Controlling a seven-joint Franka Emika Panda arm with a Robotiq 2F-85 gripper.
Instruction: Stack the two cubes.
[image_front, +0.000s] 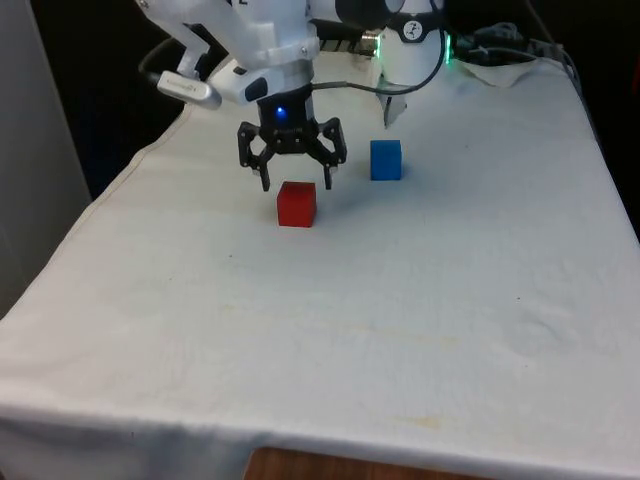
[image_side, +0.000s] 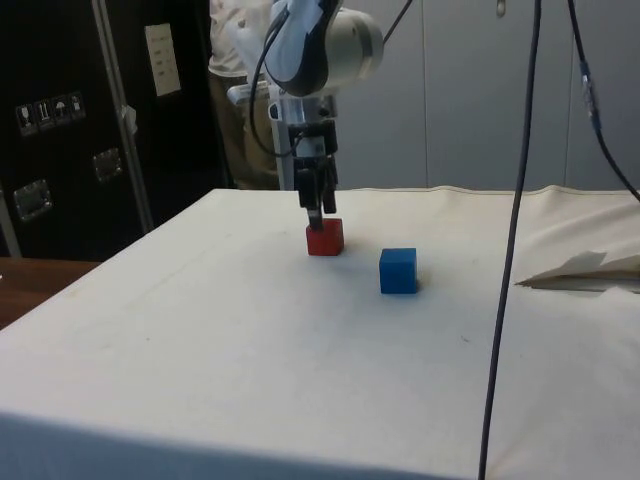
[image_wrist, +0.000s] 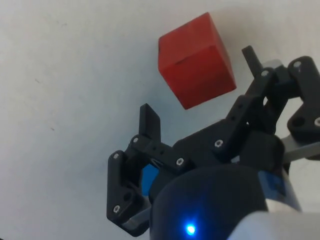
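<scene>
Plainly, wide bare white cloth (image_front: 330, 330) surrounds the red cube (image_front: 296, 204) and blue cube (image_front: 385, 160); the gripper (image_front: 296, 180) hangs spread just above the red one.

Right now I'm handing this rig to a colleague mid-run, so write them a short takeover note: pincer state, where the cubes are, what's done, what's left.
Pincer: open, holding nothing, hanging just above the red cube.
Red cube: on the white cloth, not gripped; fingers not yet around it.
Blue cube: also on the cloth, apart from the red one, towards the front view's right and farther back.
Done: approach to the red cube. Nothing is stacked.
Left: lower, close on the red cube, lift it, set it on the blue cube, release.
</scene>
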